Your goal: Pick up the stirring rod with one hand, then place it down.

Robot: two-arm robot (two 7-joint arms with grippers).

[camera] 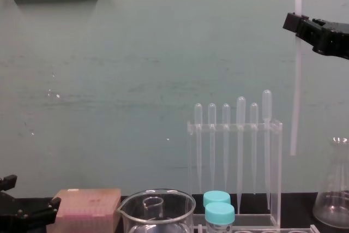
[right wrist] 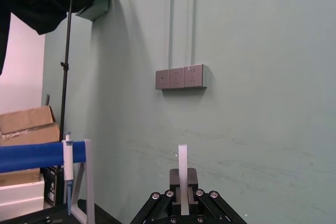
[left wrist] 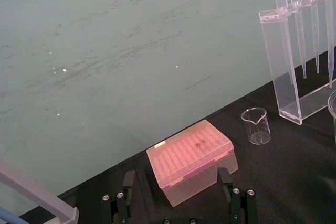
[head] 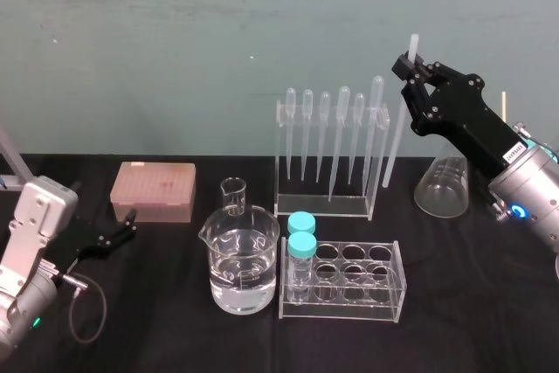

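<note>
Starting nearest to us, our left gripper (head: 122,231) sits low at the left of the black table (head: 175,338). Its fingers are spread with nothing between them, and it is just short of a pink box (head: 153,191). It is well apart from the work.

In the middle stand a beaker of water (head: 243,259) and a clear tube rack (head: 345,281) holding two blue-capped tubes. Behind them is the dropper rack (head: 330,150), and to its right a cone-shaped flask (head: 441,185).

Farthest back and highest, our right gripper (head: 409,67) is clamped on the stirring rod (head: 397,133) near its top, with a short stub poking out above the jaws. From the chest view the rod (camera: 296,80) hangs almost straight up and down, its free lower end in the air between the dropper rack and the flask, touching neither. From above it leans a little, the lower end toward the rack's right post.

We judge the pick-up done and the putting-down yet to come. What matters is that upright long axis. Straight below lies only the narrow gap between rack and flask. So we think the right arm must either lower the rod squarely into that gap or swing it toward the open table and tip it flat.
</note>
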